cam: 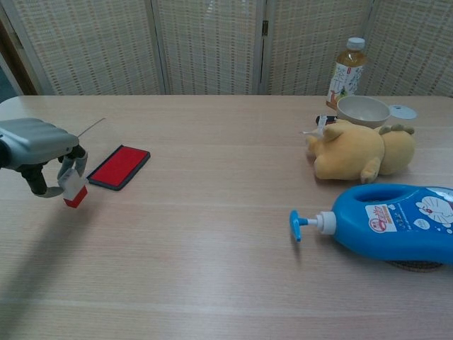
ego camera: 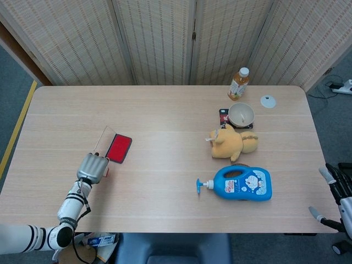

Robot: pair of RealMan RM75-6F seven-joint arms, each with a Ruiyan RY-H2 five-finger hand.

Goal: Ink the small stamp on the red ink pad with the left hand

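The left hand [cam: 44, 159] holds the small stamp [cam: 73, 191] pinched between its fingers, just above the table [ego camera: 176, 115]. The stamp sits near the red ink pad [cam: 119, 166], a bit to the near side of it, not touching. Its bottom face looks red, so it may have ink on it already.

The stamp looks tiny, light and hard, with a pale top and a red block at the bottom. It is best held by the pale top, so the red face stays free and points down. A thing this small could slip or tip if the hold is loose.

The ink pad lies flat with its clear lid [ego camera: 103, 141] open to its left.

The right hand [ego camera: 336, 186] is just off the right table edge, fingers apart, holding nothing
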